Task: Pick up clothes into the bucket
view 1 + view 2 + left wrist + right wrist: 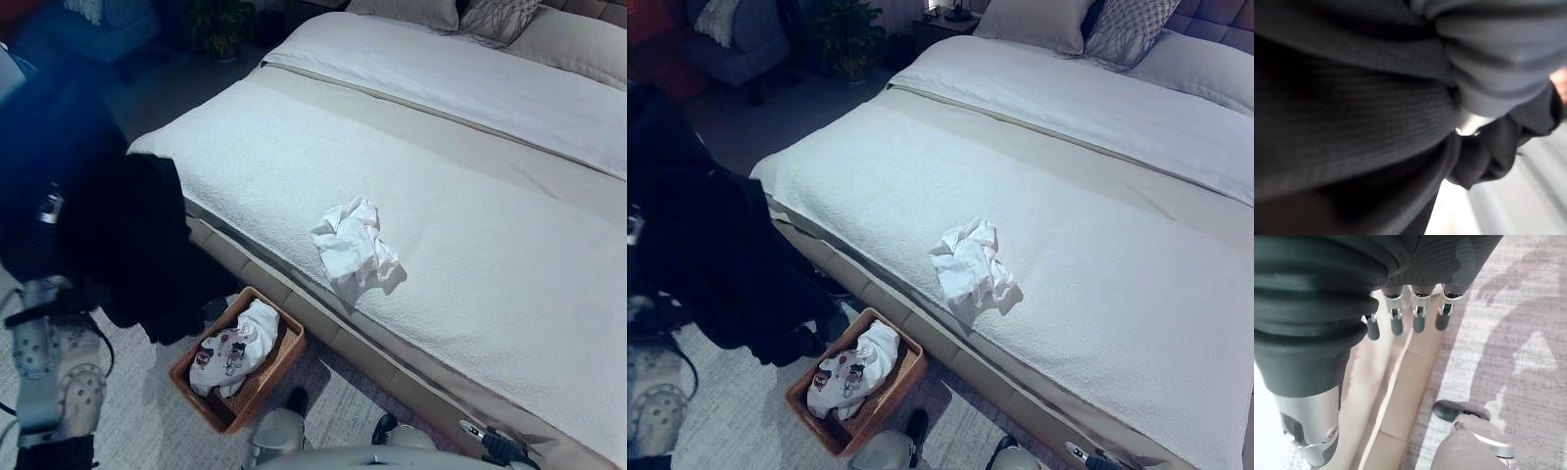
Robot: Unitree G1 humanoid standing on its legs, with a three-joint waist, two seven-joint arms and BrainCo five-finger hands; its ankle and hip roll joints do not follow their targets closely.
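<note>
A black garment (pixel 147 255) hangs in the air at the left, above the rug and beside the bed's corner. It is draped over my raised left hand, whose arm (pixel 54 367) rises under it; up close the dark cloth (pixel 1376 122) covers the hand. A brown woven basket (pixel 284 360) stands on the floor by the bed's side and holds a white printed garment (pixel 235 348). A crumpled white garment (pixel 353 245) lies near the bed's near edge. My right hand (pixel 1419 320) hangs low by the bed frame, open and holding nothing.
The wide bed (pixel 470 147) with a white cover takes up the right and middle. Pillows (pixel 411 10) lie at its head. A blue armchair (pixel 735 39) and a plant (pixel 847 34) stand at the back left. A grey rug (pixel 1508 333) covers the floor.
</note>
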